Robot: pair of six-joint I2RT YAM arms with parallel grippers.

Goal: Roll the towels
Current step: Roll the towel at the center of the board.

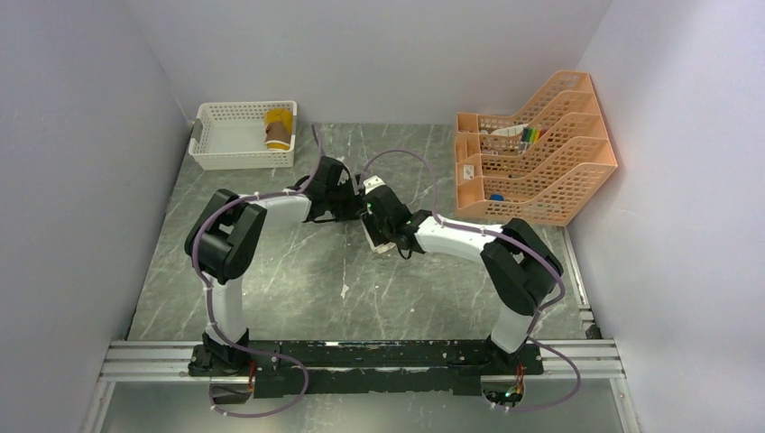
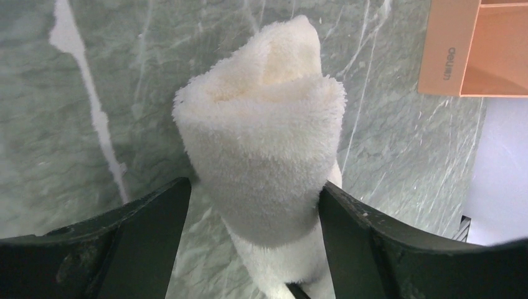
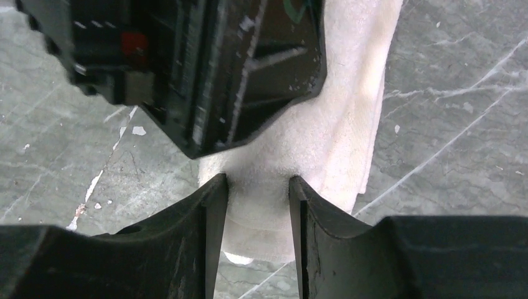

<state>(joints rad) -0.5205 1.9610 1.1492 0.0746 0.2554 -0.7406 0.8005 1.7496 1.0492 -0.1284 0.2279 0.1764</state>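
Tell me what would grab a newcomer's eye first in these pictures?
Probably the fluffy cream towel, rolled into a fat cylinder in the middle of the marble table. The left gripper straddles it and the right gripper pinches the cloth. Next come the peach file rack at the far right and the white basket at the far left, which holds a rolled yellow-and-brown towel.

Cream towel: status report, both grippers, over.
Left gripper astride rolled cream towel, grip unclear. Right gripper pinching its end, close under left gripper. Yellow towel rolled, in basket.
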